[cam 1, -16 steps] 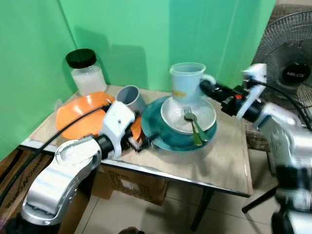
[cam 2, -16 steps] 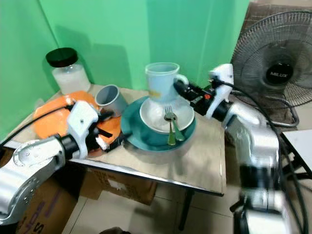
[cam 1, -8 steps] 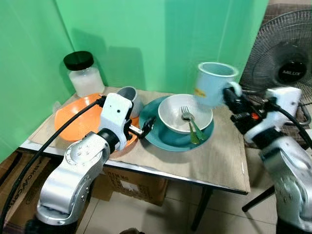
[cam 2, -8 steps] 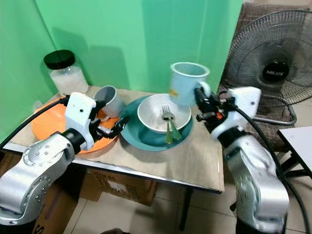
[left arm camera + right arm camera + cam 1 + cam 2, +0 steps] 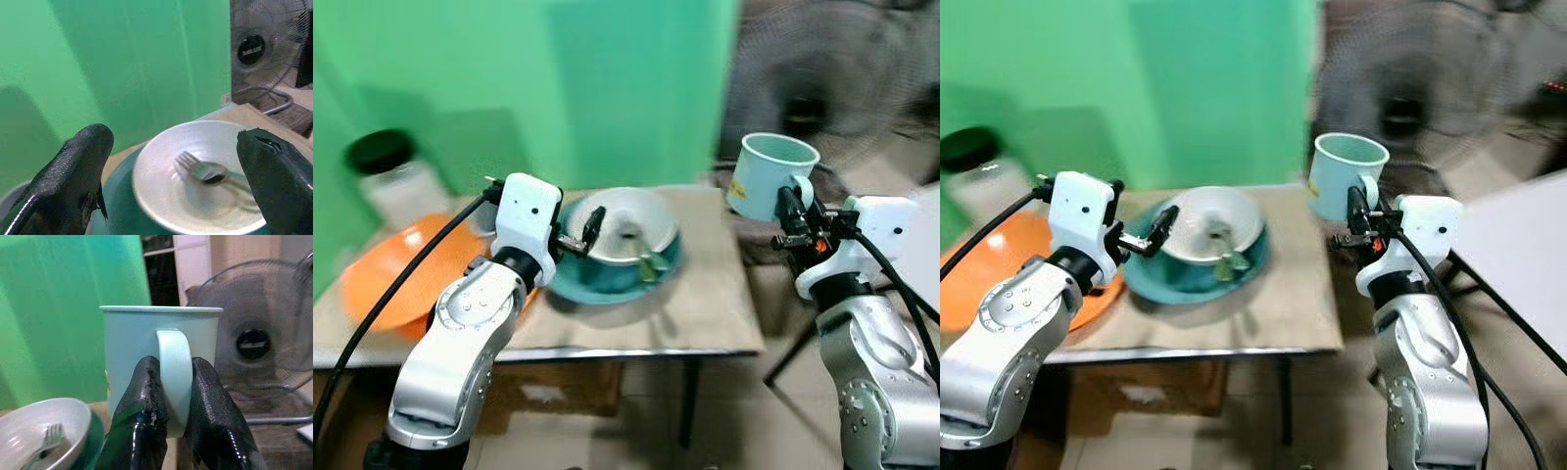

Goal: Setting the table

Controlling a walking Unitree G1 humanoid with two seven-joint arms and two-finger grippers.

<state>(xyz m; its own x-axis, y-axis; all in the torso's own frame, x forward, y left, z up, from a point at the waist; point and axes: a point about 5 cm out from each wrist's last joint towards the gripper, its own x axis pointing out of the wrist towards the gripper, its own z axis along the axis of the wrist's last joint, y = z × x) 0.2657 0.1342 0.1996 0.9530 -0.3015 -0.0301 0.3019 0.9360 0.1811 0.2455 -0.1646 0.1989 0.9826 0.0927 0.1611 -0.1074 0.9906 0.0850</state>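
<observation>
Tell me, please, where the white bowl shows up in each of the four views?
Left eye: bowl centre, on the teal plate.
Right eye: centre-left.
Left wrist: lower middle, between the fingers.
Right wrist: bottom-left corner.
Shared landmark: the fork lying in it.

One mug (image 5: 766,174), one grey cup, one white bowl (image 5: 626,223), one teal plate (image 5: 607,279), one orange plate (image 5: 386,289), one fork (image 5: 208,170), one jar (image 5: 393,176), one fan (image 5: 259,340)

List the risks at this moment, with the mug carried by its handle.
1. The right gripper pinches the light blue mug only by its handle, held in the air past the table's edge; a slip would likely drop it to the floor.
2. The left gripper hangs open by the white bowl, which holds a fork; a swing could knock them.
</observation>
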